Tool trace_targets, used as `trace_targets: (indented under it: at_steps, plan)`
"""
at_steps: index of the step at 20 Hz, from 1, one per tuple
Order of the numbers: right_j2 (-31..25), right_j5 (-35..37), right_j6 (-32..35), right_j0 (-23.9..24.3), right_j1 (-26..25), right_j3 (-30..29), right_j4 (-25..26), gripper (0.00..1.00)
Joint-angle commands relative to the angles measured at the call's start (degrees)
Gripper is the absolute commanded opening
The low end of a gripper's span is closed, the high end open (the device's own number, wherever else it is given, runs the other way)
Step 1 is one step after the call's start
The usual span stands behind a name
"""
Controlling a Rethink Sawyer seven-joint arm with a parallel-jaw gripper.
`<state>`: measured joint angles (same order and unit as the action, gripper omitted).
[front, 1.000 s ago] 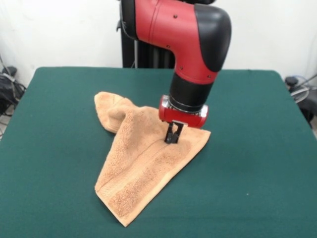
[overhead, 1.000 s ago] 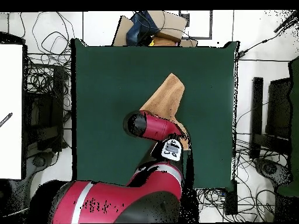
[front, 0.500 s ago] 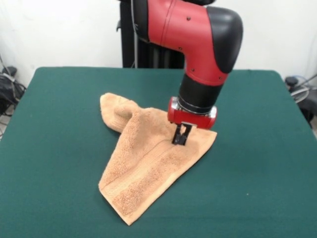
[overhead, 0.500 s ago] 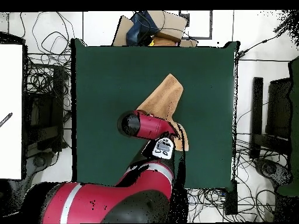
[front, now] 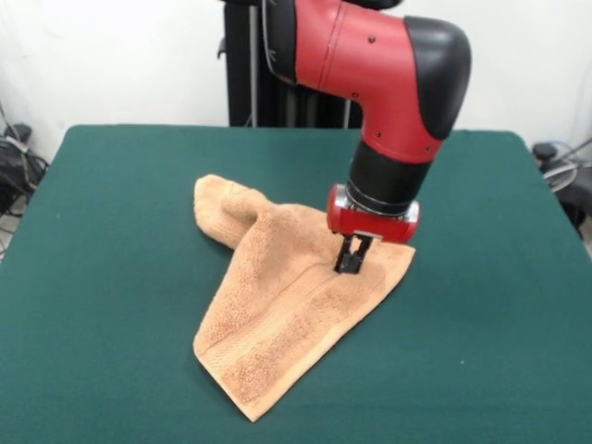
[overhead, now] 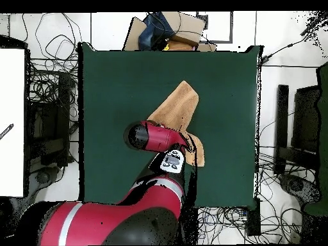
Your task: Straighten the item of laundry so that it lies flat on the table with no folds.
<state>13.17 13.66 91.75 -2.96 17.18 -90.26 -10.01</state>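
The light orange-tan towel lies folded in a rough triangle on the dark green table, with a bunched corner at its far left and a point toward the front. It also shows in the overhead view, partly under the arm. My gripper stands upright over the towel's right corner, its tips down in the cloth and shut on a pinch of it. In the overhead view the arm hides the gripper.
The table ends in edges on all sides. Cables and equipment lie on the floor around it. Boxes sit beyond its front edge. The pedestal stands behind the table.
My gripper has moved to the right in the front view, and the towel has slid the same way with it.
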Motion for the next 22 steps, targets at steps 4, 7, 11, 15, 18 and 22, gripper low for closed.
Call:
trace_targets:
  at_steps: [4,7,11,15,18,22]
  plan:
    - [-11.80,5.48,12.36,-4.21,-5.63,0.82,-4.68,0.00]
    - [-11.78,5.33,12.30,-4.72,-5.68,1.06,-5.01,0.00]
    - [-10.94,5.79,12.18,-5.93,-5.86,1.56,-5.56,0.00]
    - [-10.20,7.15,11.90,-6.98,-5.52,1.89,-6.05,0.00]
    - [-9.68,8.03,12.25,-7.87,-5.48,2.34,-6.66,0.00]
    - [-9.61,8.50,12.98,-8.92,-5.88,3.14,-7.90,0.00]
